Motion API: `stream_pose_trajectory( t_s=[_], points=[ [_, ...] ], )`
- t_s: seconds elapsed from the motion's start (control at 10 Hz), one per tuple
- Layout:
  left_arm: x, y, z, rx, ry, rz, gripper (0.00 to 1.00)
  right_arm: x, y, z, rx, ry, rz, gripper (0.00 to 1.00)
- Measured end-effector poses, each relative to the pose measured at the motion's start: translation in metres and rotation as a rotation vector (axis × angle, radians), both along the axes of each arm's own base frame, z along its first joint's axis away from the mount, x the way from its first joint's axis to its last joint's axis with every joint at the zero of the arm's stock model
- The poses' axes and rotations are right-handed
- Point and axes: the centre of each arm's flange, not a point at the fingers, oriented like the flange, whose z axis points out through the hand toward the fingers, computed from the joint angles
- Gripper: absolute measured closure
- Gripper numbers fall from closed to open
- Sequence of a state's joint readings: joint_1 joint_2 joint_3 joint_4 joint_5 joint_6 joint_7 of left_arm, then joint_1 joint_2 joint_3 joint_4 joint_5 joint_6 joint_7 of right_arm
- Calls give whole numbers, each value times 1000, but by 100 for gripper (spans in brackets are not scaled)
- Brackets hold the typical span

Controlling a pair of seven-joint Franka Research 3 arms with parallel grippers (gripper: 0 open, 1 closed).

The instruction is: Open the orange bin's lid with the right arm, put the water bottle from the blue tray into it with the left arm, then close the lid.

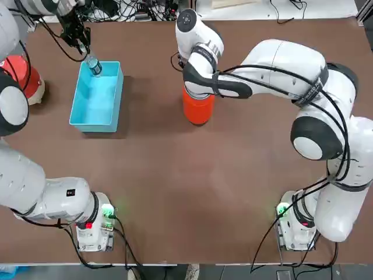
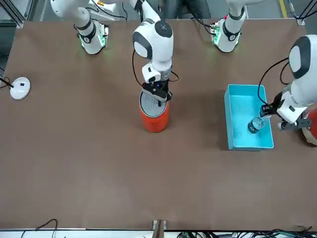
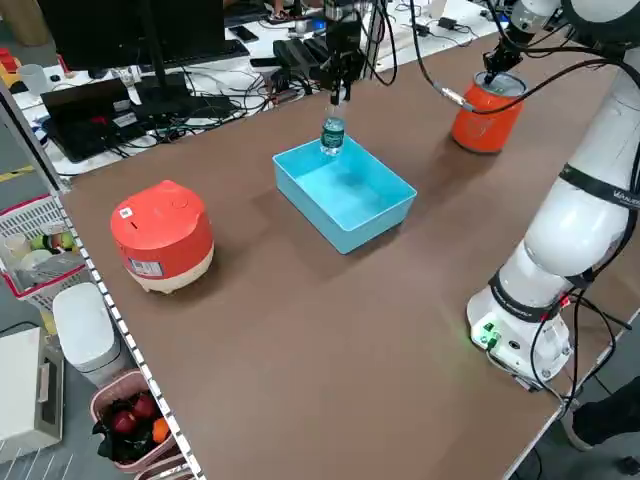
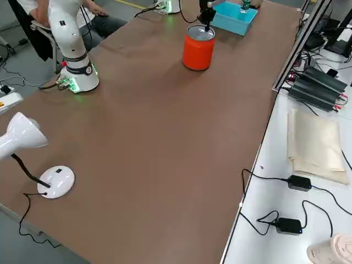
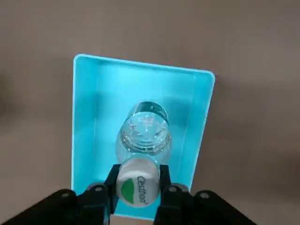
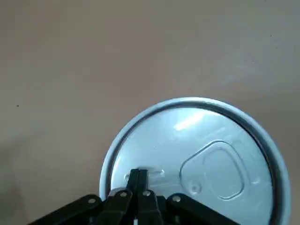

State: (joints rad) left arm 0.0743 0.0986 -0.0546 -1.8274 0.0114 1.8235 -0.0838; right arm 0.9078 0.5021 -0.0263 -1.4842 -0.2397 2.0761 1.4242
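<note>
A: Top view first; where is the orange bin (image 1: 197, 108)?
B: It stands upright near the middle of the tabletop, a little toward the far edge; the right arm (image 1: 274, 64) reaches over it and hides its top there.

A: And the lid (image 6: 199, 154)?
B: In the right wrist view it lies flat inside the bin's rim, grey and shiny; the right gripper (image 6: 138, 180) sits at the lid's edge with its fingers pressed together, tips touching the lid.

A: Does the front view agree?
B: Yes; the right gripper hangs straight down onto the bin's top, and the lid looks level.

A: The water bottle (image 5: 143, 133)?
B: The left gripper (image 5: 137, 185) is clamped on its neck just under the white cap; the bottle hangs upright over the blue tray (image 5: 84, 122), at the tray's end nearest the far edge of the tabletop.

A: Is it touching the tray floor?
B: I cannot tell; in the left side view its base sits about level with the tray's rim.

A: Where is the tray itself?
B: On the tabletop's far left part, well apart from the bin; a red-orange rounded pot (image 3: 162, 235) stands near the left edge, beside the tray.
</note>
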Motion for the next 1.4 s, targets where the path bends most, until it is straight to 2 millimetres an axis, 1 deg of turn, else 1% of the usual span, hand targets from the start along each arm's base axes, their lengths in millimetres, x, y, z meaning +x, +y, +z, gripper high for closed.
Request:
stream_pose_trajectory(
  t_s=[0.1,0.2,0.4,0.5,0.6,0.7,0.8,1.0,1.1,1.2,1.3,1.4],
  points=[
    [0,-7,17,0,10,5,63,1,-1,6,-25,14,-2,99],
    [1,-22,30,2,12,16,63,1,-2,14,-40,28,3,99],
    [0,-67,47,-7,2,69,63,5,-3,35,-34,40,16,99],
    [-3,-93,56,-32,3,109,63,8,-9,46,-38,41,16,99],
    [-6,-120,67,-63,0,145,63,13,-20,58,-49,49,21,99],
    [-9,-145,79,-100,-3,184,63,20,-34,73,-53,63,28,99],
    [-14,-171,90,-140,-2,217,63,29,-53,92,-51,84,38,99],
    [-29,-223,102,-204,21,265,63,46,-100,128,-54,127,65,99],
    [-36,-248,106,-244,22,288,63,57,-125,142,-49,147,77,99],
    [-42,-274,109,-282,10,306,63,67,-148,152,-49,160,88,99],
    [-49,-300,108,-299,10,325,63,76,-168,158,-46,170,99,99],
    [-57,-323,104,-309,20,335,63,83,-182,161,-35,185,115,99]
  ],
)
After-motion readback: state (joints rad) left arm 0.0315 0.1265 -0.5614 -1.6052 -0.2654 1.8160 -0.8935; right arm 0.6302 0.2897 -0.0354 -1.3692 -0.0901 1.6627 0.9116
